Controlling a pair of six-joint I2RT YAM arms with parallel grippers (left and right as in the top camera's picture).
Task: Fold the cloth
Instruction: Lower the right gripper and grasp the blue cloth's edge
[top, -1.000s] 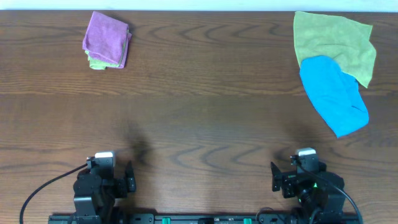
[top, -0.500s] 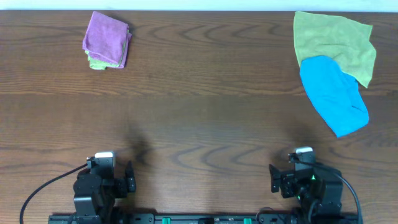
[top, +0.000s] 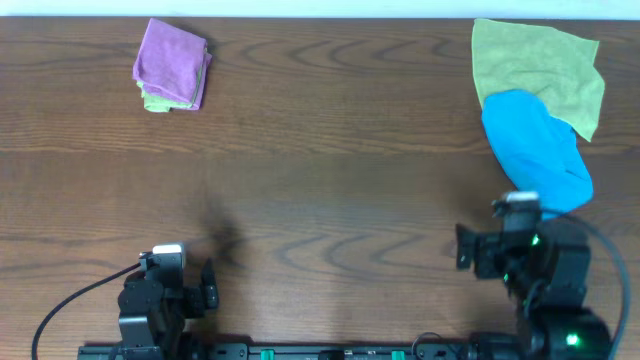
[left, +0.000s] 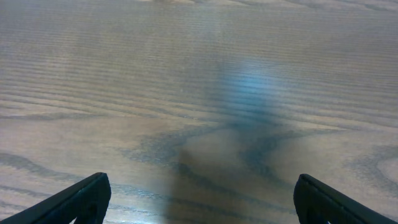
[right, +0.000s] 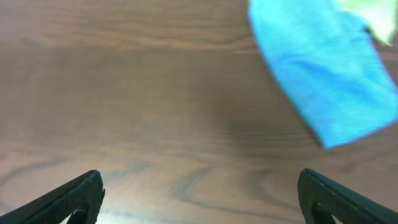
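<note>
Sky-blue cloth (top: 535, 150) unfolded at the table's (top: 330, 150) far right; both grippers spread apart, holding nothing.
Cloth is a soft, plain, rumpled strip, far end overlapping the yellow-green cloth (top: 540, 55), near tip just ahead of the right gripper (right: 199, 199). Broad bare wood-grain stretch runs left to the purple folded cloth (top: 172, 72). Left gripper (left: 204, 202) is low over bare wood near the front edge.

Black arms (top: 160, 300), dark left gripper (left: 202, 190) and right gripper (right: 200, 182), white wrist caps (top: 168, 248), black cables (top: 80, 295), green lights (top: 571, 340)
</note>
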